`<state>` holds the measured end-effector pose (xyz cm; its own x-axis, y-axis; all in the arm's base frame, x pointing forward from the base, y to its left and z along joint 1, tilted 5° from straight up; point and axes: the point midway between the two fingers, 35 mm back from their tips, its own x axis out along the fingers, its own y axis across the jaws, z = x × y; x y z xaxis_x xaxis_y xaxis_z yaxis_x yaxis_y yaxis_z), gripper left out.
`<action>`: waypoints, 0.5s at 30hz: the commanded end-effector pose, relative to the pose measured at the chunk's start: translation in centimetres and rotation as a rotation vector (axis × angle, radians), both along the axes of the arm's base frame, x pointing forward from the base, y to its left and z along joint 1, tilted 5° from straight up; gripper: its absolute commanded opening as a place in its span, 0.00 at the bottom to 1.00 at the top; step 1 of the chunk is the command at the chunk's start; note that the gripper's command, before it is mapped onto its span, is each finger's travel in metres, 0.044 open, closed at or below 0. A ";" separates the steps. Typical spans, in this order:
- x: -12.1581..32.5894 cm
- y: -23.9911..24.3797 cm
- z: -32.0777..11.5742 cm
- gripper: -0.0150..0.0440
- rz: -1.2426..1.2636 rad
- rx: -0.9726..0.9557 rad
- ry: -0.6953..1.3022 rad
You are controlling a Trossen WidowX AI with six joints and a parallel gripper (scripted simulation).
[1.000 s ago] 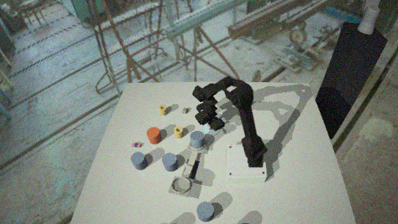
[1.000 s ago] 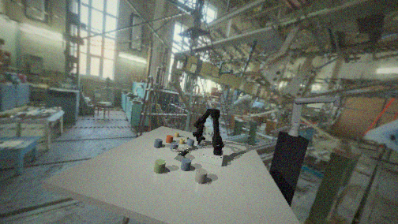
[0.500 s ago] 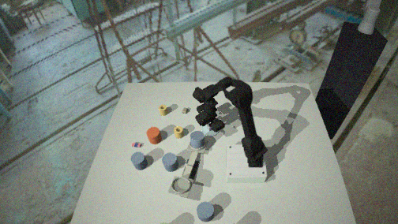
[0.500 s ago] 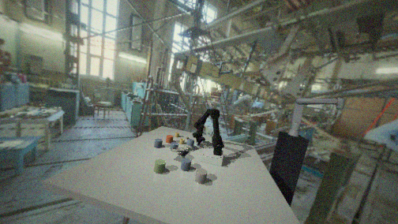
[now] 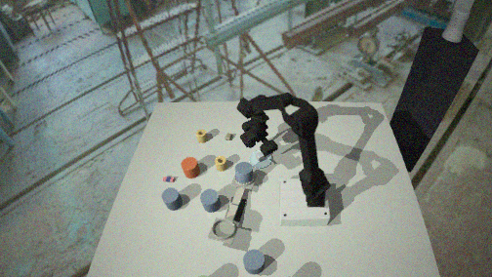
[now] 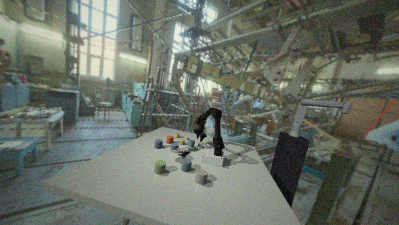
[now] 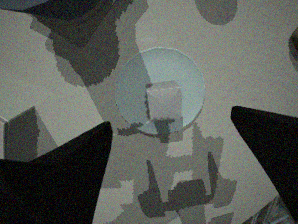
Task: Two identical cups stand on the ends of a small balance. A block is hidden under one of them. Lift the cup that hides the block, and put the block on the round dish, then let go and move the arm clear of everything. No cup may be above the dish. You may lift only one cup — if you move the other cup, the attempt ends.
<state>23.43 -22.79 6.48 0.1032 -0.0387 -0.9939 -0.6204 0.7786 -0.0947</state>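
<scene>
The pale round dish (image 5: 262, 161) (image 7: 192, 75) lies below my gripper (image 5: 260, 148) (image 6: 200, 139) (image 7: 173, 120). The gripper is open, with its fingers wide apart. The pale block (image 7: 165, 102) lies inside the dish's outline in the wrist view, between and beyond the fingertips, touching neither. Whether it rests fully flat on the dish is hard to tell. One blue-grey cup (image 5: 244, 173) stands on the balance's far end, close beside the dish. The ring (image 5: 225, 228) at the balance's near end holds no cup. No cup is over the dish.
Other blue-grey cups (image 5: 211, 200) (image 5: 172, 199) (image 5: 254, 261) stand around the balance. An orange cylinder (image 5: 190, 167), yellow spools (image 5: 221, 163) (image 5: 201, 136) and a small tan block (image 5: 228, 137) stand farther off. The exterior view shows a green cylinder (image 6: 160, 167) and a grey one (image 6: 201, 177).
</scene>
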 end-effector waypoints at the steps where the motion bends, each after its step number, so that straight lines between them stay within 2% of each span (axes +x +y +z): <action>1: -0.2 0.1 0.9 1.00 0.004 0.005 0.002; 7: -0.7 0.4 5.2 1.00 0.000 -0.004 -0.004; 15: -0.8 0.4 5.4 1.00 0.000 -0.004 -0.004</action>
